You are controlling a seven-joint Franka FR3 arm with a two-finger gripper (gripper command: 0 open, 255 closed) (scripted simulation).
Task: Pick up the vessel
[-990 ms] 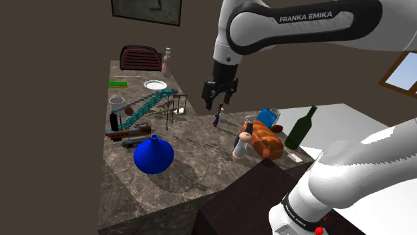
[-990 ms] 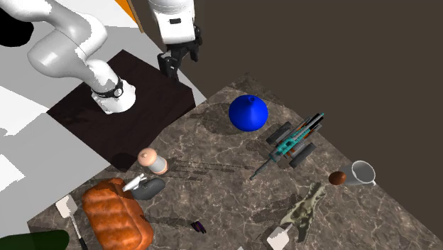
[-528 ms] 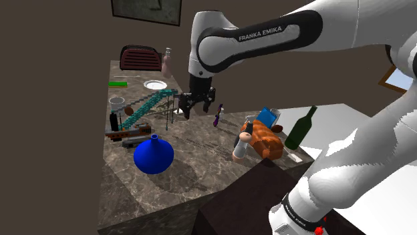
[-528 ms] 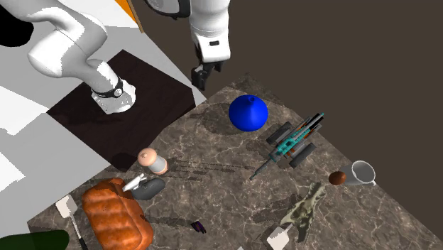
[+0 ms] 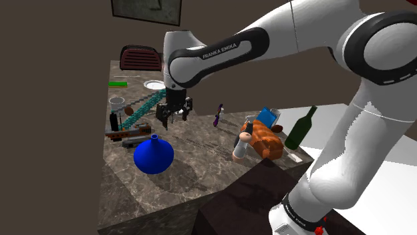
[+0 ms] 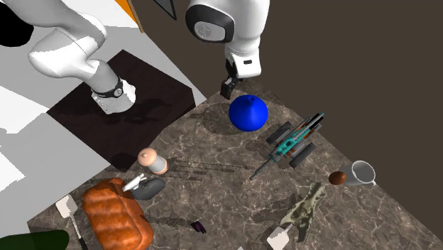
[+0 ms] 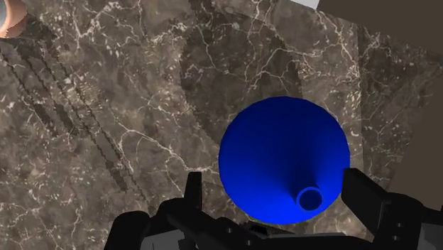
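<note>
The jaws are released, their two black fingers [image 7: 362, 195] spread wide and grasping nothing. They hang over a deep blue, round-bellied vase with a narrow neck [image 7: 284, 160]. In the wrist view the vase's small round mouth sits between the fingers, nearer one of them, and neither finger touches it. The blue vase [image 5: 154, 157] stands upright on a dark brown marble desk with pale veins [image 5: 200, 167], near the desk's edge on the stand's side. In the shoulder view the white arm [image 5: 220, 50] bends down over it and the jaws stop above the vase's neck, apart from it. In the second exterior view a long teal-and-black gadget [image 6: 294, 138] lies just beyond the vase [image 6: 248, 113]. A peach-coloured, mill-shaped shaker [image 6: 152, 161] stands well apart from it, with an orange-brown loaf-like lump [image 6: 117, 213] farther still.
</note>
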